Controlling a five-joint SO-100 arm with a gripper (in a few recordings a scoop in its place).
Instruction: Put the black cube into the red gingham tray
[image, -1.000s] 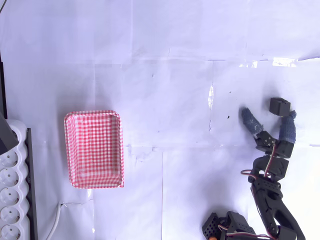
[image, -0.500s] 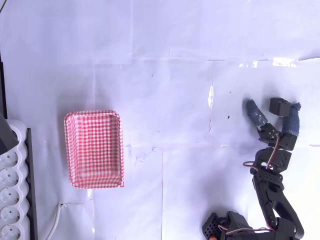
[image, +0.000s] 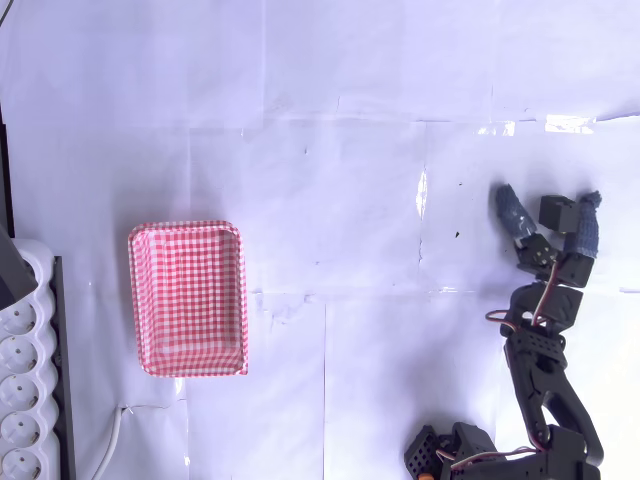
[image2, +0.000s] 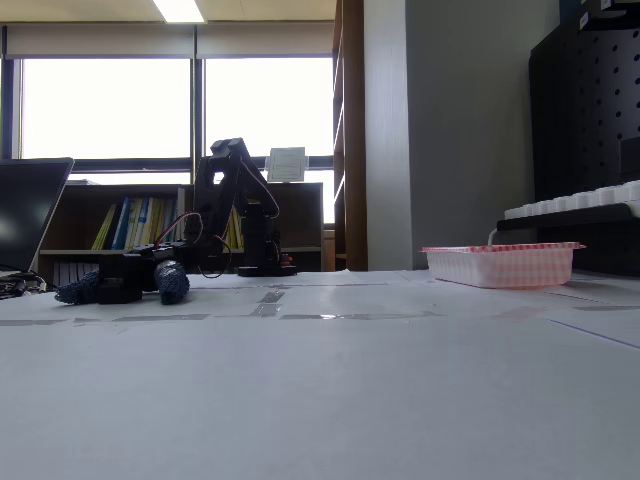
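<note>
Straddling the black cube (image: 557, 211) with its fingers spread, your gripper (image: 550, 211) has not pinched it, well apart from the red gingham tray (image: 188, 298).

Seen from overhead, the red gingham tray (image: 187, 298) sits on the table (image: 330, 80) toward its left edge, just beside the white power strip at the lower left corner. Well apart, near the right edge, the black cube (image: 557, 212) lies between the fingers of the gripper (image: 552, 214) — the arm (image: 545, 370) reaches back to the bottom edge. In the fixed view, cube (image2: 117, 288) and gripper (image2: 122, 286) lie far left, tray (image2: 498, 264) right.
</note>
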